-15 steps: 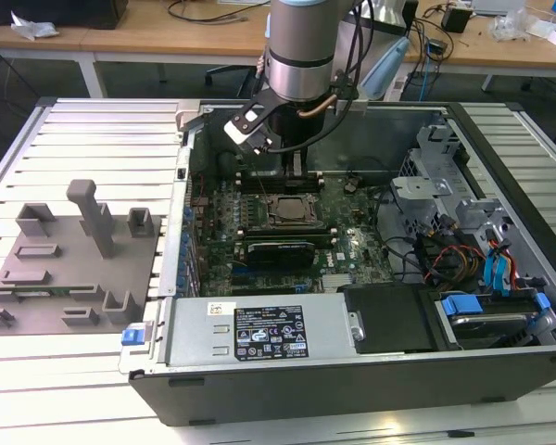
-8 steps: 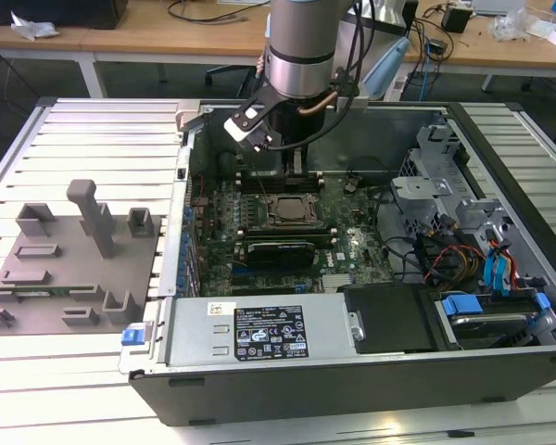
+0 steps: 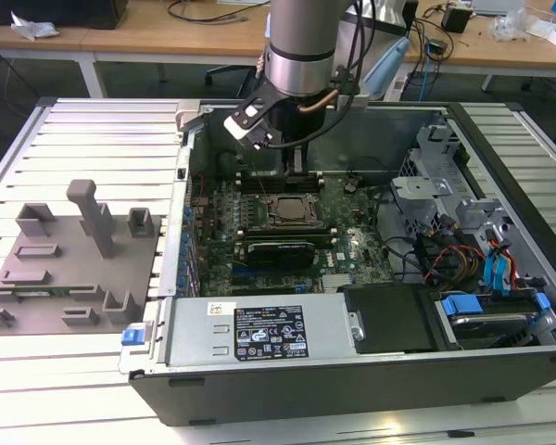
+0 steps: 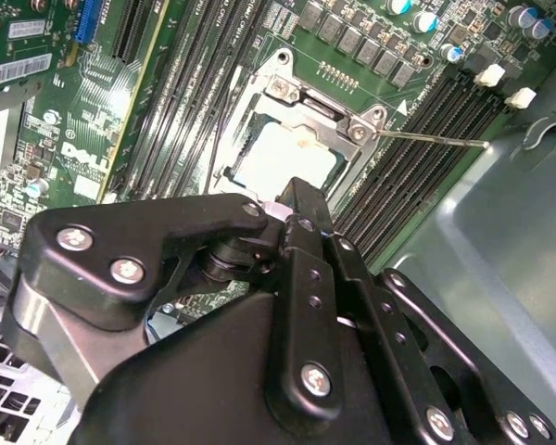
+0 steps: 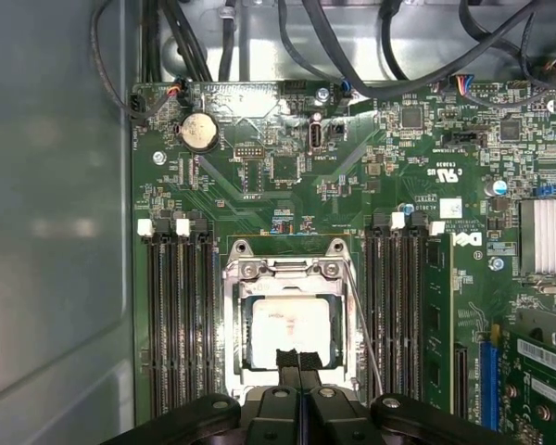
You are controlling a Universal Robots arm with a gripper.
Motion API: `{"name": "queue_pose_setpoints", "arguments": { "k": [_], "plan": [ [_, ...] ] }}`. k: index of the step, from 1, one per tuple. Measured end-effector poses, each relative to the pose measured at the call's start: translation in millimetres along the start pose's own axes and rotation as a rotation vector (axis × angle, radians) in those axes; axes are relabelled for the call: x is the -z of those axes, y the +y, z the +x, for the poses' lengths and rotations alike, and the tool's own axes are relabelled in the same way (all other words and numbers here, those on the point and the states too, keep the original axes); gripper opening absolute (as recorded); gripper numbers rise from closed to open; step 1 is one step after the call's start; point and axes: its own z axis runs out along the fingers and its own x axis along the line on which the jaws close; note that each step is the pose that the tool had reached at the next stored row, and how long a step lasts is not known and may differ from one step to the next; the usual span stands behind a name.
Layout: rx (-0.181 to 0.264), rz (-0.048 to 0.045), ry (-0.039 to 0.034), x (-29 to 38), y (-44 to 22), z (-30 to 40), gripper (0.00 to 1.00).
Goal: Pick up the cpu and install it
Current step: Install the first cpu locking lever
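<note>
The cpu (image 5: pixel 292 320) is a pale silvery square lying flat inside the dark socket frame (image 5: pixel 236 306) on the green motherboard, also visible in the second wrist view as the cpu (image 4: pixel 292 156) and in the exterior view as the cpu (image 3: pixel 287 209). My gripper (image 5: pixel 298 358) hangs just over one edge of the chip with its two black fingers pressed together and nothing visible between them. In the second wrist view the gripper (image 4: pixel 293 193) points down at the socket's rim. A thin metal lever (image 4: pixel 435 140) sticks out beside the socket.
Memory slots (image 5: pixel 181 315) flank the socket on both sides. A black card (image 3: pixel 278 252) lies in front of it, then a grey box with a white label (image 3: pixel 259 329). Drive cages and cables (image 3: pixel 463 241) fill the exterior view's right. A grey fixture (image 3: pixel 69 255) sits outside the case.
</note>
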Motion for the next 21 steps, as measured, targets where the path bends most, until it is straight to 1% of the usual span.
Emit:
{"name": "queue_pose_setpoints", "arguments": {
  "k": [4,13,14,15,18,20,21],
  "plan": [
    [0.0,0.0,0.0,2.1,0.0,0.0,0.11],
    [0.0,-0.0001,0.0001,4.6,0.1,0.0,0.11],
    [0.006,-0.0001,0.0002,4.6,0.1,0.0,0.11],
    [0.061,-0.0005,0.0012,4.6,0.1,0.0,0.11],
    [0.186,-0.0016,0.0038,4.3,0.1,0.0,0.11],
    [0.233,-0.0019,0.0048,4.2,0.1,0.0,0.11],
    [0.272,-0.0022,0.0056,4.0,0.1,0.0,0.11]
  ]
}}
